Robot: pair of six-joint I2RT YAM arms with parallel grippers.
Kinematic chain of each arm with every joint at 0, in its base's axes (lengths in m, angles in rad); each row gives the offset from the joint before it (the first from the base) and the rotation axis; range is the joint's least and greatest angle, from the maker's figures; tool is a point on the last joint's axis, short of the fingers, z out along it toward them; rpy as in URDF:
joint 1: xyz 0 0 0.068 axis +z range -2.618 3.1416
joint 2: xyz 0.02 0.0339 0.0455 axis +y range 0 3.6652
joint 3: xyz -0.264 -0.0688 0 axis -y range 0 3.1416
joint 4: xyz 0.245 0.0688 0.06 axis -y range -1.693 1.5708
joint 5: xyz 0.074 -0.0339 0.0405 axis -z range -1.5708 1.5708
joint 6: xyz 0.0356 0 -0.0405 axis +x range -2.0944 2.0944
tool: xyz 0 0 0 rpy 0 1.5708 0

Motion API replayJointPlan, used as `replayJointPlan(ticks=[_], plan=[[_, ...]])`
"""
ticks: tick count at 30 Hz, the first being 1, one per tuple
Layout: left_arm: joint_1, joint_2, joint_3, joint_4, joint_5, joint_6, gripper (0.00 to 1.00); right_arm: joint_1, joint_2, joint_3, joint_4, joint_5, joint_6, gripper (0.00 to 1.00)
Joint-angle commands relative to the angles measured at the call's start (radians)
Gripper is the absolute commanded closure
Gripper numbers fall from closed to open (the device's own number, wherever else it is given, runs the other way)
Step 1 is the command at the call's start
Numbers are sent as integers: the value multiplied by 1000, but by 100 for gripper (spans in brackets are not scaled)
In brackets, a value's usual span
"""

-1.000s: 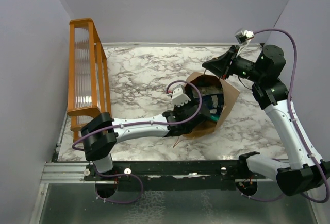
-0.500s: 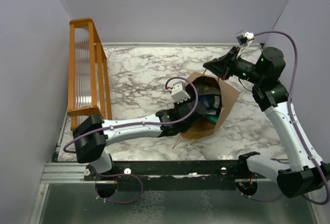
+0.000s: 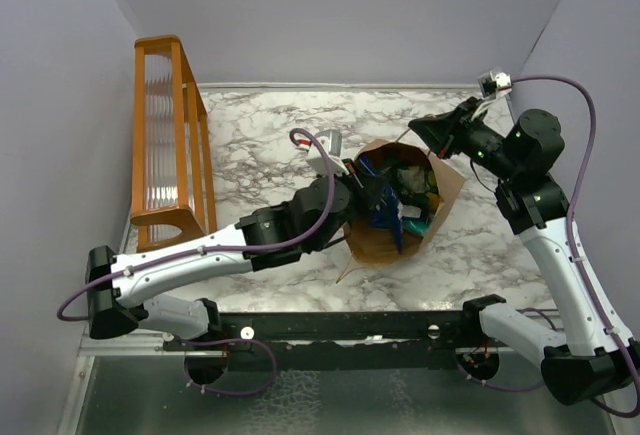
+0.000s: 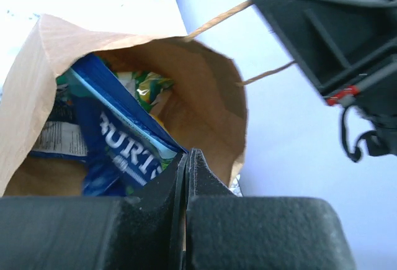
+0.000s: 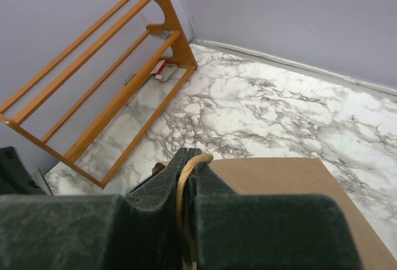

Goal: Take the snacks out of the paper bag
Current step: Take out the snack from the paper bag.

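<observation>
Left end effector (image 4: 187,158) clenched on blue packet (image 4: 118,139); right end effector (image 5: 188,158) grasping paper bag (image 5: 279,183) handle (image 5: 185,180); next, lift packet clear.

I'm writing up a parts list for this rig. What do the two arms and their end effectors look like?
The left arm and right arm have white links between chunky black joints. A thin purple cable loops along each. The left end effector and right end effector are black, wedge-shaped and two-fingered; the right one bears a small red mark.
</observation>
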Motion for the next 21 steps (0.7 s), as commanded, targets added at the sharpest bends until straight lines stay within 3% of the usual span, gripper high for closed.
replayJointPlan(ticks=[1, 15, 21], plan=[[-5, -61, 113, -61, 44, 153, 100, 0, -13, -1, 50, 66, -8, 96], [30, -93, 483, -335, -78, 464, 100, 0, -27, -13, 43, 98, -41, 96], [158, -54, 630, -442, -134, 603, 100, 0, -17, 2, 29, 96, -44, 96]])
